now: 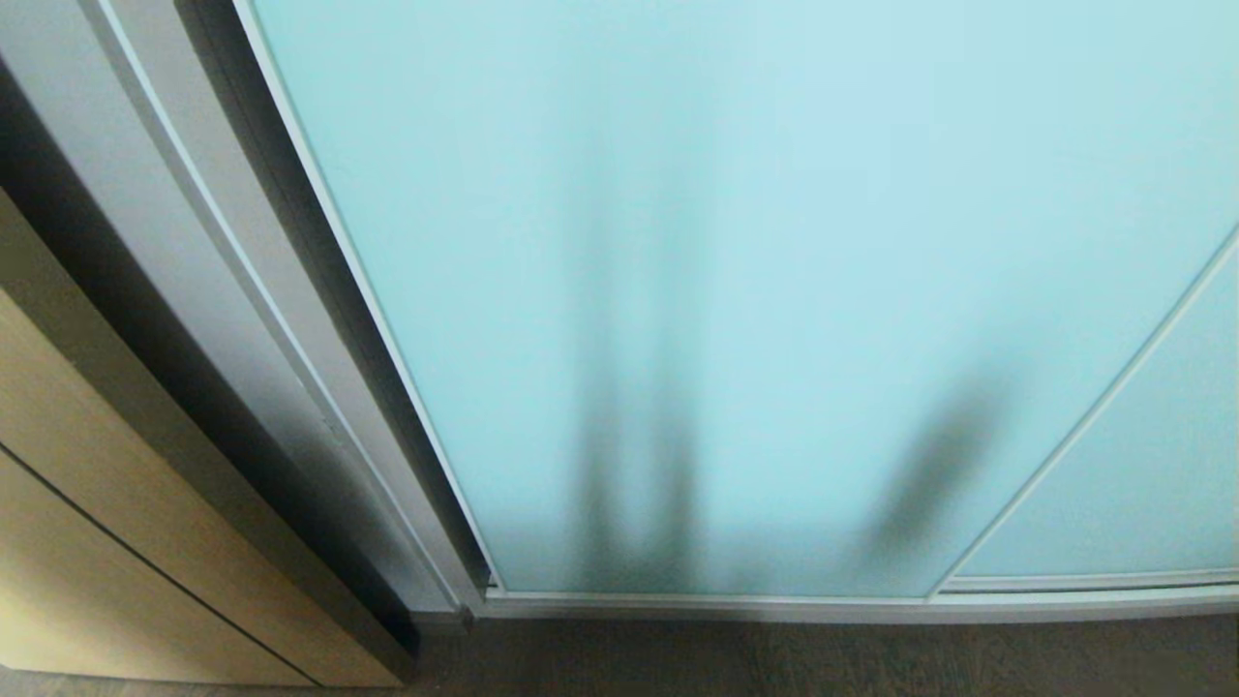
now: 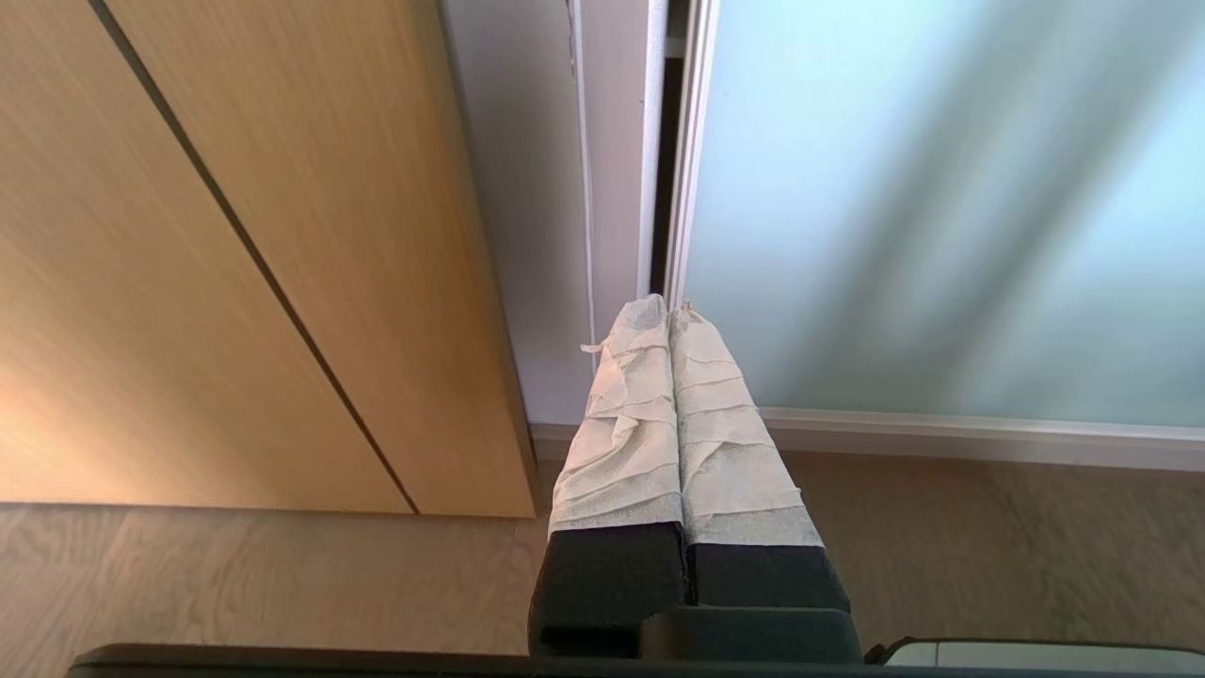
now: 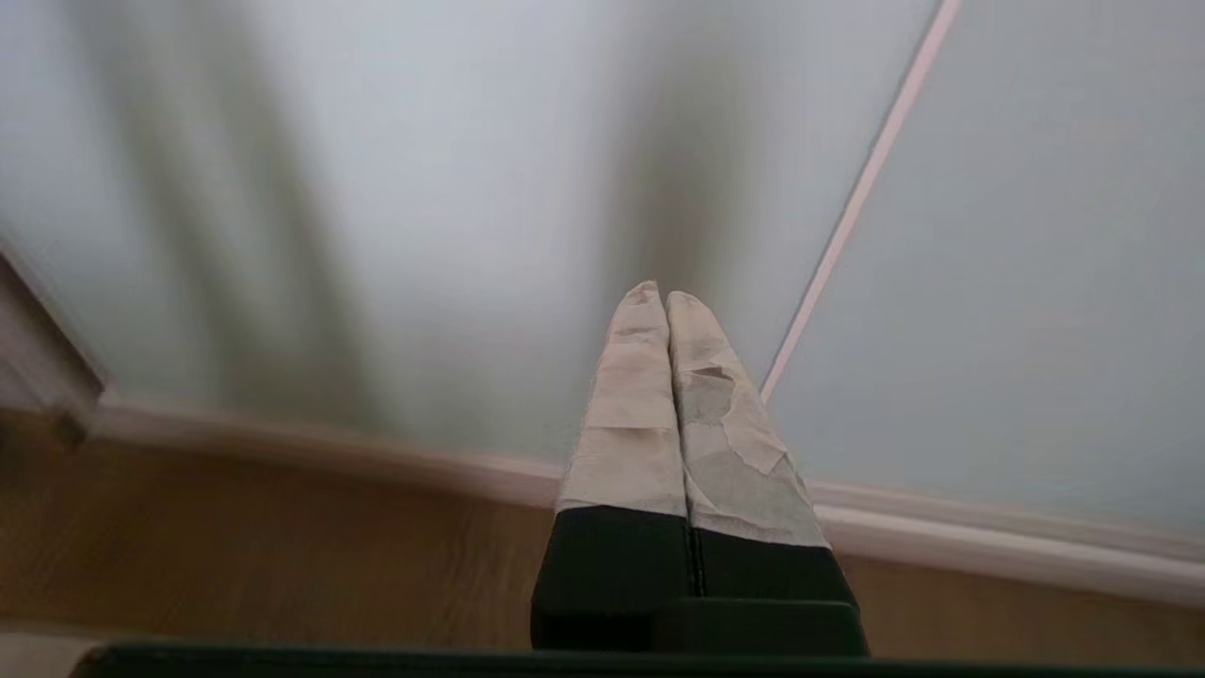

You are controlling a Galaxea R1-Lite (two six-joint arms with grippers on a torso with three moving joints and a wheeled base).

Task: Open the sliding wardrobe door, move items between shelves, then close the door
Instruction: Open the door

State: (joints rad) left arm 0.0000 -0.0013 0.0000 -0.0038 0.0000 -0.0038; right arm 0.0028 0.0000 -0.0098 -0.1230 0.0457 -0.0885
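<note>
The sliding wardrobe door [image 1: 755,271], frosted pale aqua glass in a thin silver frame, fills the head view and stands slightly open beside the grey side post [image 1: 242,319]. Neither arm shows in that view, only dark shadows on the glass. In the left wrist view my left gripper [image 2: 669,305] is shut and empty, pointing at the door's left edge [image 2: 692,141] low above the floor. My right gripper [image 3: 657,292] is shut and empty too, facing the glass [image 3: 424,188] near a thin frame bar [image 3: 866,179]. The items and the shelves are hidden behind the door.
A light wooden panel [image 1: 87,542] stands left of the wardrobe, also seen beside the left gripper [image 2: 235,235]. The door's bottom rail [image 1: 823,605] runs along the wood-look floor [image 2: 988,546]. A second glass panel [image 1: 1142,465] lies at the right.
</note>
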